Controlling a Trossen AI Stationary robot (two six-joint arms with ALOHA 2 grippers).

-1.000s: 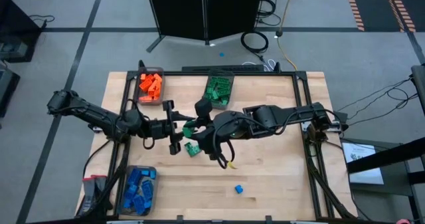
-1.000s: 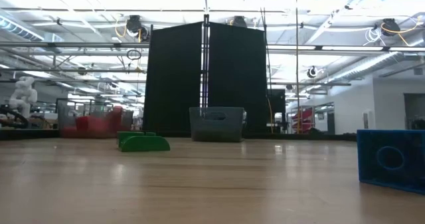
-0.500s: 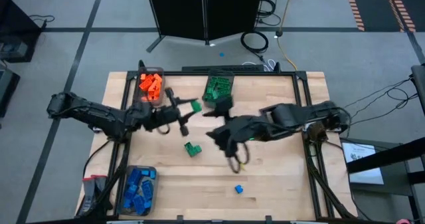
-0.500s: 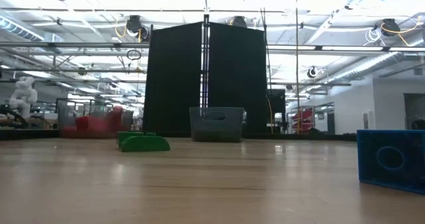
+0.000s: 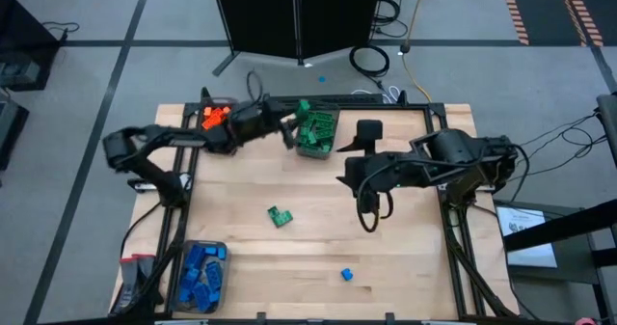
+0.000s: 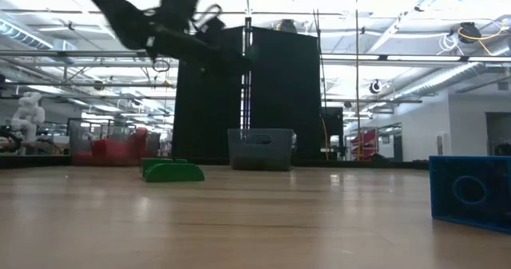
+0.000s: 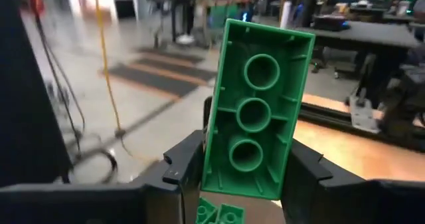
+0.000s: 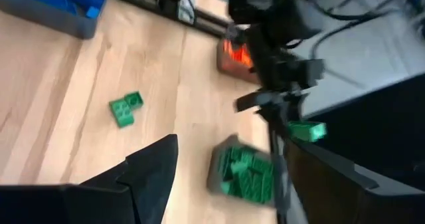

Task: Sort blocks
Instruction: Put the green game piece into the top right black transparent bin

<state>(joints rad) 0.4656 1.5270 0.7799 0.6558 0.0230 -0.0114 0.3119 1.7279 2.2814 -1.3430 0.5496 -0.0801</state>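
Observation:
My left gripper (image 5: 292,124) reaches over the far side of the table and is shut on a long green block (image 7: 255,104), which hangs at the left rim of the bin of green blocks (image 5: 318,132). The block also shows in the high view (image 5: 302,107) and the right wrist view (image 8: 307,131). My right gripper (image 5: 352,163) hangs open above the table's right middle, holding nothing. A small clump of green blocks (image 5: 280,216) lies on the table's middle. A single blue block (image 5: 345,275) lies nearer the front. My left gripper pinches the green block between its two fingers (image 7: 182,174), on the block's two long sides near one end (image 7: 222,174). The fingers lie about level. The block's hollow underside faces the wrist camera, and the rest of it sticks out past the fingers, clear of the table.
A bin of orange blocks (image 5: 220,122) stands at the far left. A bin of blue blocks (image 5: 201,275) stands at the near left corner. A black cable loop (image 5: 371,209) hangs below my right arm. The table's near right part is bare wood.
The green block was between both grippers over the table's middle. My right gripper has let go of it and drawn back toward the right edge. My left gripper has carried the block toward the far edge to the green bin, rolling as it went.

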